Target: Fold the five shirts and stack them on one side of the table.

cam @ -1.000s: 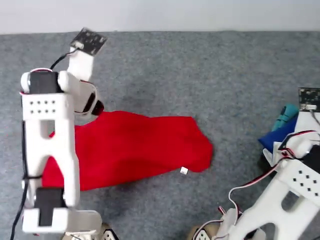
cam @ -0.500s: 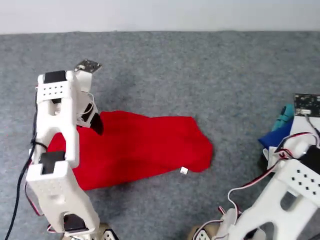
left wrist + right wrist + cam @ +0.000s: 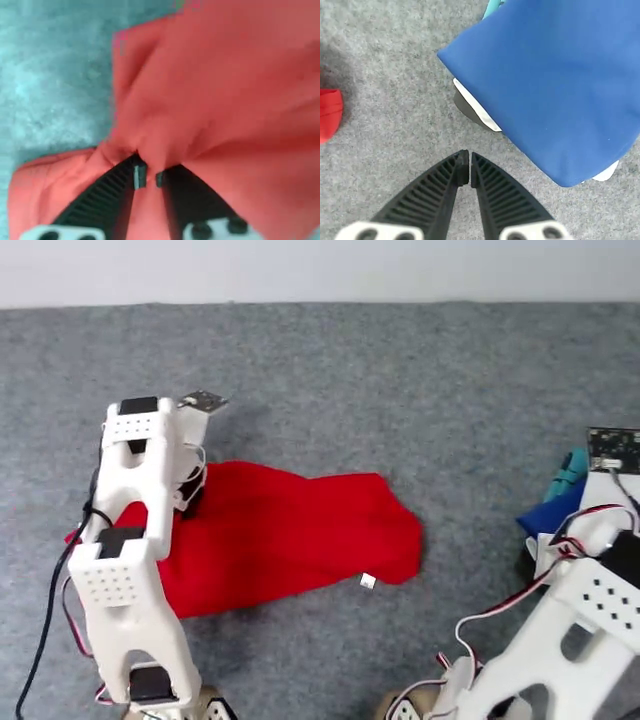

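A red shirt lies spread on the grey table, a small white tag at its near edge. My left gripper is at the shirt's far left corner, shut on a pinch of the red shirt between its black fingertips. At the right edge of the table my right gripper is shut with nothing in it, just above bare carpet beside a stack of folded shirts with a blue one on top. That blue shirt also peeks out by the right arm.
Teal cloth and white cloth stick out from under the blue shirt. The grey table surface stretches open behind and in front of the red shirt. The right arm's white body covers the near right corner.
My left arm has dropped straight down toward the red shirt's far left corner, and that corner now bunches in its fingers. The right arm has barely moved.
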`<state>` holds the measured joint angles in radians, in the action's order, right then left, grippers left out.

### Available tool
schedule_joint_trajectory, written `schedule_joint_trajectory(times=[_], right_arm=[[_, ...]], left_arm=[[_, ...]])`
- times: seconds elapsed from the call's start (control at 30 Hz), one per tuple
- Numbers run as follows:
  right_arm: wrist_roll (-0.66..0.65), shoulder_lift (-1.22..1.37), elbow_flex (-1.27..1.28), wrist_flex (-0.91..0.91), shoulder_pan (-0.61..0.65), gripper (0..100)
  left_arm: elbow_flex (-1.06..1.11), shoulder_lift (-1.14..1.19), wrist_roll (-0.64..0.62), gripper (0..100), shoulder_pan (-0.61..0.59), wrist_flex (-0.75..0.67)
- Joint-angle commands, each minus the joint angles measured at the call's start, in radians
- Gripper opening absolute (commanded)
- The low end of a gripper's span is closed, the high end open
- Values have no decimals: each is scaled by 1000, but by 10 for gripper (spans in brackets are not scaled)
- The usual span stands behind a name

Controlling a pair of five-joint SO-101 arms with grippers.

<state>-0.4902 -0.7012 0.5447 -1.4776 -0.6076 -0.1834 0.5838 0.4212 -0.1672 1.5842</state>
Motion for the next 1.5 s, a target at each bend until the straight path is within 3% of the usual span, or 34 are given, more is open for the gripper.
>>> schedule_joint_trajectory(times=[0.0, 0.17, 0.3, 0.73, 0.9, 1.13, 1.47], right_arm=[[-8, -28, -8, -5, 8, 9], [-8, -28, -8, -5, 8, 9], [-8, -28, -8, -5, 8, 9], [-8, -24, -8, -5, 18, 9], [-2, -24, -8, -7, 124, 9], [5, -19, -12, 28, 335, 9], [178, 85, -25, 225, 601, 9]], left_arm=[[-10, -193, 12, 13, 25, 55], [-2, -437, 12, 13, 55, 169], [97, -624, 11, 13, 55, 172], [811, -1201, 17, 13, 144, 143], [802, -1304, 9, 43, 123, 127], [708, -1333, -103, 222, -11, 126], [687, -1329, -107, 224, -178, 52]])
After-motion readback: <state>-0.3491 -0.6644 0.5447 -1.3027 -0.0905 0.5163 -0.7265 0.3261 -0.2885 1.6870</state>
